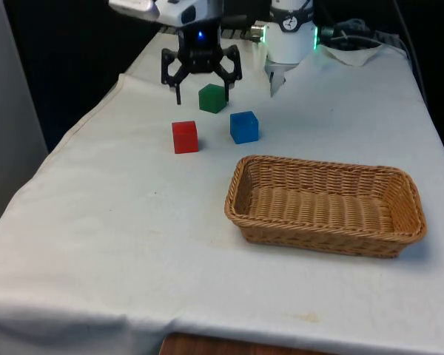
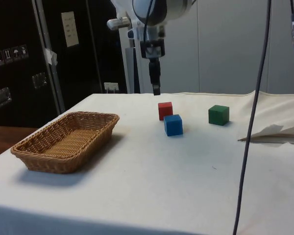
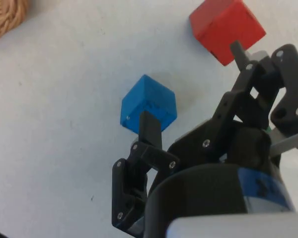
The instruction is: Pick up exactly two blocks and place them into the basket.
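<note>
Three blocks lie on the white cloth: a red block (image 1: 185, 137), a blue block (image 1: 244, 126) and a green block (image 1: 213, 98) farther back. In the side view the red block (image 2: 165, 110) and blue block (image 2: 173, 125) sit close together, with the green block (image 2: 218, 115) apart from them. The wicker basket (image 1: 399, 194) has nothing in it. My gripper (image 1: 203, 96) hangs open in the air above the blocks, holding nothing. In the wrist view one finger (image 3: 150, 124) points toward the blue block (image 3: 148, 104) and the other toward the red block (image 3: 226, 27).
The basket (image 2: 34, 161) stands on the front view's right, nearer the camera than the blocks. A crumpled cloth fold (image 1: 355, 52) lies at the far end by the robot base. A dark cable (image 2: 252, 112) hangs in front of the side view.
</note>
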Available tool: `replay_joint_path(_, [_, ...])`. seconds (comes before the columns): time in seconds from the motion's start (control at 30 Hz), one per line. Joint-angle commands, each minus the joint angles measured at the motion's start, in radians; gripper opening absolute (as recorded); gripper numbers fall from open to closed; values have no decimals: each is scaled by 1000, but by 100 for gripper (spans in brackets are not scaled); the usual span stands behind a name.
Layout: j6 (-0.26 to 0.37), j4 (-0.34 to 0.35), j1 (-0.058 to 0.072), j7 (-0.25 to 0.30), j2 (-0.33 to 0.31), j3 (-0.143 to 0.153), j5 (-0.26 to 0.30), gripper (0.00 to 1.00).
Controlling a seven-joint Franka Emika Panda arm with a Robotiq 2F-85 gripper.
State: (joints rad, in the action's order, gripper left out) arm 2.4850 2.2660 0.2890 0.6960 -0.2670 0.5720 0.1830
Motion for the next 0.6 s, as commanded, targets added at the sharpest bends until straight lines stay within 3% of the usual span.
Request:
replay_joint_path(0.0, [20,5,-7,18,-5,-9,17,100])
replay_joint_path(0.07, [32,5,-8,35,-20,-9,28,100])
replay_joint_path(0.1, [15,1,-1,16,-16,0,12,100])
replay_joint_path(0.13, [39,4,-10,44,-28,-9,34,100])
replay_joint_path(0.4, [100,-4,-23,145,-105,-5,101,100])
replay_joint_path(0.43, [88,-2,-10,126,-102,7,87,100])
replay_joint_path(0.47, [105,-5,-25,157,-113,-5,109,100])
replay_joint_path(0.57, [127,-12,-29,203,-145,-4,142,100])
